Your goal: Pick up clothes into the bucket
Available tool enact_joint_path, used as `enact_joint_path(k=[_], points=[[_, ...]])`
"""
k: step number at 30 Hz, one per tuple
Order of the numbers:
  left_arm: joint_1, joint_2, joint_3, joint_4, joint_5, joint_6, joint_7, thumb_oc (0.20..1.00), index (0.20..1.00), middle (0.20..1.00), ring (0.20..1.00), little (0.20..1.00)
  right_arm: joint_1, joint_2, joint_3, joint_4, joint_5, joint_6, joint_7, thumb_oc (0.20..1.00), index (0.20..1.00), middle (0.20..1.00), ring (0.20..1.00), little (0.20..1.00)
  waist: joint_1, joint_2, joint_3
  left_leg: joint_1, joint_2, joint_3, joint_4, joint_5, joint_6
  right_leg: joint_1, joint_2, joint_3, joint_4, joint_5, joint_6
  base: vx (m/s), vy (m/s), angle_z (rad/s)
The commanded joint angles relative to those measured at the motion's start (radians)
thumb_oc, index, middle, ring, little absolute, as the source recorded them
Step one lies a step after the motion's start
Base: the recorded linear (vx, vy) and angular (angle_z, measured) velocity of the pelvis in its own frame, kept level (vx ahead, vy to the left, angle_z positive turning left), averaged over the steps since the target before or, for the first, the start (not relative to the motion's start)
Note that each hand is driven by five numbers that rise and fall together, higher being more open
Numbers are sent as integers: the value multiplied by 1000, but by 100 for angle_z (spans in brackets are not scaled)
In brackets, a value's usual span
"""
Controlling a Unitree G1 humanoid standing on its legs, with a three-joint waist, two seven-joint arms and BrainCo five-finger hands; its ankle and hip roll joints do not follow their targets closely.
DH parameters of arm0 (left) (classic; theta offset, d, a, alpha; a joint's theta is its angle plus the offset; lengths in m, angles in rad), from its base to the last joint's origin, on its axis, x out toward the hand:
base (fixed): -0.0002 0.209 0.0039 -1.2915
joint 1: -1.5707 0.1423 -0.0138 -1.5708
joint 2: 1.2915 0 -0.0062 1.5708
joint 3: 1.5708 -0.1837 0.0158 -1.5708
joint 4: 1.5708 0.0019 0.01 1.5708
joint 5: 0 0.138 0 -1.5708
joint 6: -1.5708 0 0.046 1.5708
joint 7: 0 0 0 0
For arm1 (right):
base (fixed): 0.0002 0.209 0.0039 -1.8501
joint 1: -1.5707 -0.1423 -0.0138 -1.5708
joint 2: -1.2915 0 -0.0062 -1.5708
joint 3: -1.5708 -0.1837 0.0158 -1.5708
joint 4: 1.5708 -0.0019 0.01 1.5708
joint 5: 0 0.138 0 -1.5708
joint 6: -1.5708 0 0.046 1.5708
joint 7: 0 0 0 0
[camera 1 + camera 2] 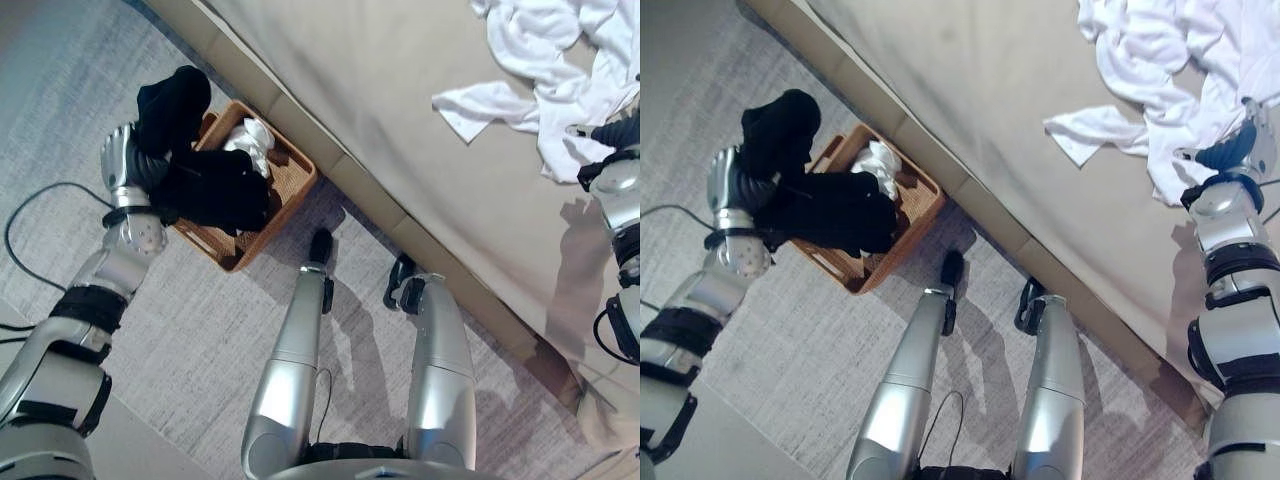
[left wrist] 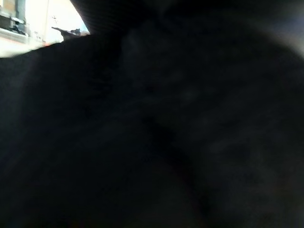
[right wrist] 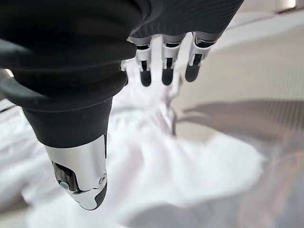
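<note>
Two garments matter: a black garment [image 1: 200,165] at the wicker basket [image 1: 292,178] and a white garment [image 1: 555,70] on the bed [image 1: 380,90].

Left eye view: basket sits on grey carpet [image 1: 190,330] just beside the bed edge. Black garment drapes over the basket's near rim, long axis running from the bunched end raised beside the left hand [image 1: 122,160] down and across into the basket. Left hand is at the basket's outer side, gripping the cloth; its fingers are closed around the fabric. A small white cloth [image 1: 250,140] lies inside the basket at the bed side. White garment is spread crumpled on the bed, one sleeve-like strip pointing toward the basket. Right hand [image 1: 610,135] sits at that garment's near edge.

Right eye view: same layout; black garment's raised end [image 1: 780,125] stands above the left hand [image 1: 728,180]; right hand [image 1: 1230,150] is over the white cloth's edge.

Left wrist view: dark cloth right against the lens, no fingers to read.

Right wrist view: right hand [image 3: 164,61] has straight, spread fingers [image 3: 166,73] and thumb [image 3: 83,175] apart, holding nothing, poised over the white garment [image 3: 156,161].
</note>
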Motion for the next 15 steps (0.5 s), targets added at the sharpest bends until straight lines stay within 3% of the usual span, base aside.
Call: enact_joint_path(k=[1, 2, 3, 4, 5, 15], points=[[-21, 81, 63, 50, -6, 1, 0, 200, 200, 200, 200, 200, -40, -43, 39, 41, 33, -33, 3, 1000, 1000, 1000, 1000, 1000, -9, -37, -22, 38, 3, 58, 60, -137, 49, 41, 22, 87, -98, 52, 63, -1, -26, -9], [-46, 83, 39, 88, -18, 7, -16, 200, 200, 200, 200, 200, -56, -40, 57, 33, 45, -39, 10, 1000, 1000, 1000, 1000, 1000, -14, -42, -22, -1, 6, 64, 84, -143, 46, 4, 21, 87, -81, 51, 67, -1, -16, -7], [-70, 76, 20, 135, -25, 18, -31, 395, 395, 395, 395, 395, -64, -36, 69, 37, 47, -42, 16, 1000, 1000, 1000, 1000, 1000, -17, -44, -22, -20, 10, 66, 95, -145, 44, -17, 20, 87, -68, 50, 70, 0, -27, -7], [-101, 70, -7, 195, -43, 26, -49, 815, 815, 815, 815, 815, -81, -32, 90, 38, 54, -44, 25, 1000, 1000, 1000, 1000, 1000, -20, -48, -22, -40, 10, 68, 107, -147, 44, -40, 19, 89, -56, 48, 71, 9, -18, -6], [-124, 60, -24, 239, -61, 32, -67, 1000, 1000, 1000, 1000, 1000, -95, -26, 104, 38, 60, -46, 31, 1000, 1000, 1000, 1000, 1000, -21, -50, -22, -60, 12, 70, 118, -149, 44, -62, 17, 90, -46, 48, 73, 11, -20, -8], [-195, -5, -52, 453, -182, 65, -159, 1000, 1000, 1000, 1000, 1000, -139, -10, 161, 33, 116, -56, 81, 1000, 1000, 1000, 1000, 1000, -13, -57, -22, -187, 6, 88, 172, -153, 49, -190, 7, 84, 2, 48, 81, 4, -10, -2]])
